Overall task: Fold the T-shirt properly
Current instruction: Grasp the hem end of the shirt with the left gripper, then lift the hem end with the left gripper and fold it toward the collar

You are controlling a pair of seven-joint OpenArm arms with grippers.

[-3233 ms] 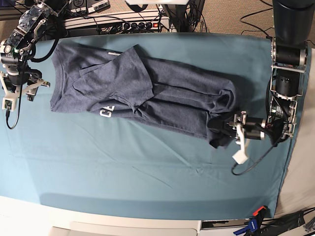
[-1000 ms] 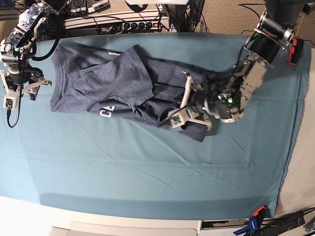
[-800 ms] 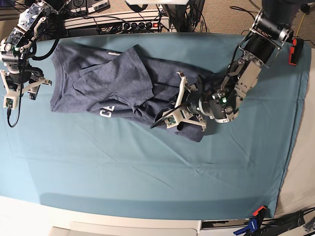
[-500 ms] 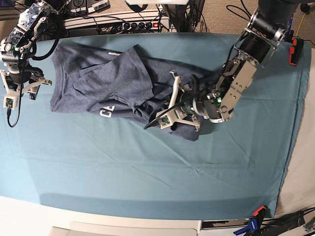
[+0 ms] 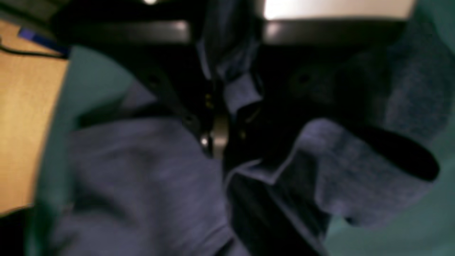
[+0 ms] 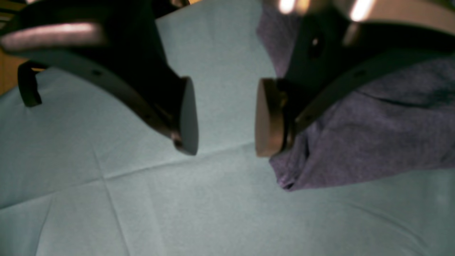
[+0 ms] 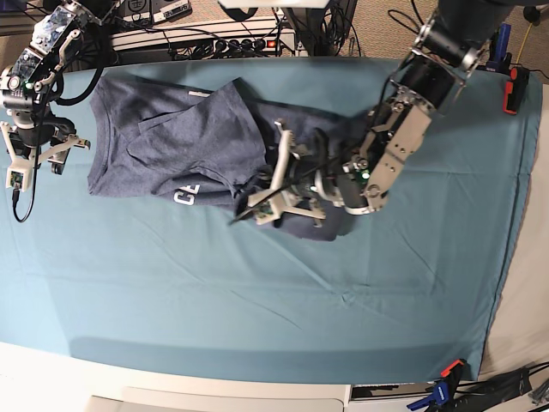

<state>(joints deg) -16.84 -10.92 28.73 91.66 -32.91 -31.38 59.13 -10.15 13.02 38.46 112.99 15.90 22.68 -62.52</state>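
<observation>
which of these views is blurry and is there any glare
Left wrist view: soft and smeared throughout, the T-shirt fuzzy, a bright washed-out patch along the top edge. Right wrist view: the right hand out of focus, glare spots at the top, the cloth fairly clear. Base view: evenly lit and sharp.

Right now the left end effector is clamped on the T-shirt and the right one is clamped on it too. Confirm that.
Not quite. The right end effector is open over the table cloth, beside the T-shirt, as the right wrist view shows. The left end effector is clamped on it.
</observation>
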